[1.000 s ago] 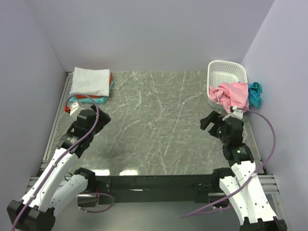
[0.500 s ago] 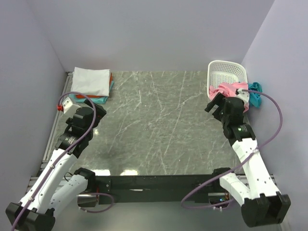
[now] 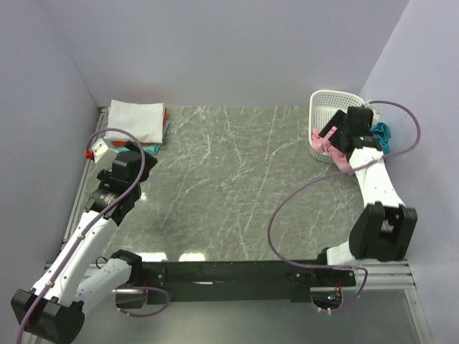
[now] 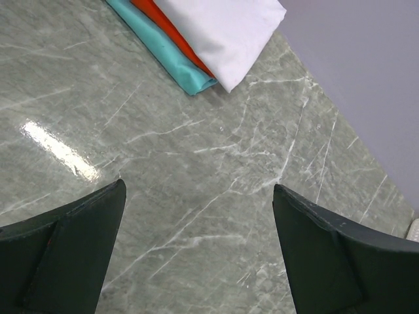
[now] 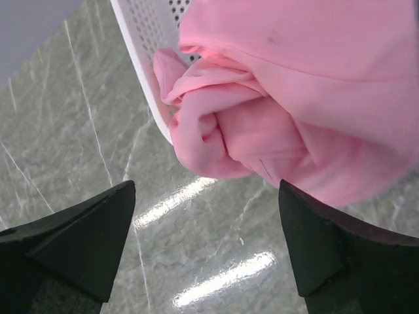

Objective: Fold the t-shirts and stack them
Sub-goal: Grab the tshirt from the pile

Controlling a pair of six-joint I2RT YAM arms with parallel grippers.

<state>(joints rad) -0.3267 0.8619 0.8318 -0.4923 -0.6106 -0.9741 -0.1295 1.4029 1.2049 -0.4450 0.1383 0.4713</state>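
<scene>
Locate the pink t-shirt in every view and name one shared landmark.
Top external: pink t-shirt far right, draped over the near rim of the white basket.
Left wrist: not in it.
Right wrist: pink t-shirt fills the upper right, bunched over the rim.
Shared landmark: the white basket, in top and right wrist.

pink t-shirt (image 5: 314,85), white lattice basket (image 5: 141,39), grey-green veined table (image 4: 196,196)

Table (image 3: 237,186) middle open; folded stack (image 3: 135,122) fills far-left corner; basket (image 3: 321,106) with pink t-shirt (image 3: 324,145) blocks far-right.
</scene>
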